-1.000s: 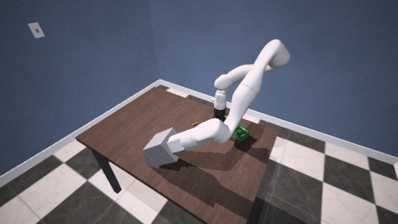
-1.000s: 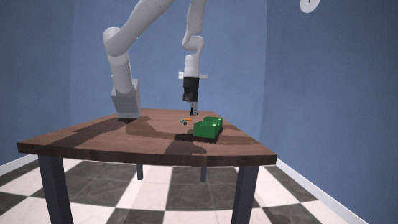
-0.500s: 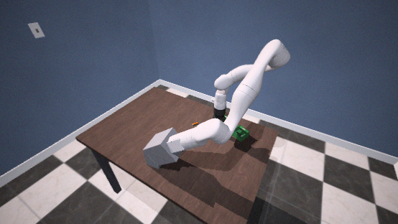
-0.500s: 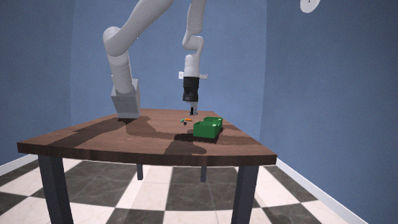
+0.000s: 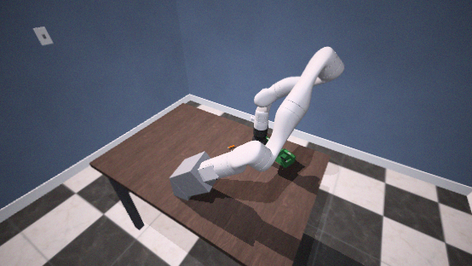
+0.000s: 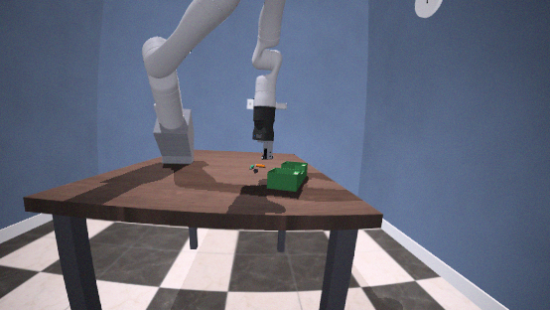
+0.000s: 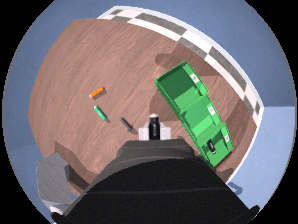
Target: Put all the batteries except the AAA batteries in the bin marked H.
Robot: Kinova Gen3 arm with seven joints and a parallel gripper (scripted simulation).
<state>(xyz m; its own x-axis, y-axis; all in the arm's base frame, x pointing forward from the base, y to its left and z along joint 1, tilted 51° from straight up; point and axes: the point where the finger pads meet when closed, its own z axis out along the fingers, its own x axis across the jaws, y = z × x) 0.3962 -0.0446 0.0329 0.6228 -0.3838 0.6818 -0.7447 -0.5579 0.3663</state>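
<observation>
From above, a white arm point(image 5: 294, 106) point(image 6: 169, 91) arches over a wooden table point(image 5: 149, 141) point(image 6: 149, 204) point(image 7: 65, 65), near green bins point(image 5: 286, 164) point(image 6: 282, 182) point(image 7: 171, 96).

From outside, the gripper point(image 6: 267, 157) point(image 7: 154, 128) hangs above the tabletop beyond the bins.

At the wrist, its narrowly parted fingers grip a black battery point(image 7: 154, 123). Orange point(image 7: 97, 92), green point(image 7: 100, 113) and dark gray point(image 7: 127, 124) cylinders lie apart on the table; another black battery point(image 7: 211, 146) lies in an end bin. The bin letters are too small to read.

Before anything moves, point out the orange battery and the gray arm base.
Orange battery point(image 5: 231, 147) point(image 6: 260, 166) point(image 7: 97, 92): top, exterior, wrist; its side.
Gray arm base point(image 5: 186, 178) point(image 6: 175, 160) point(image 7: 53, 179): same views; its block.
</observation>
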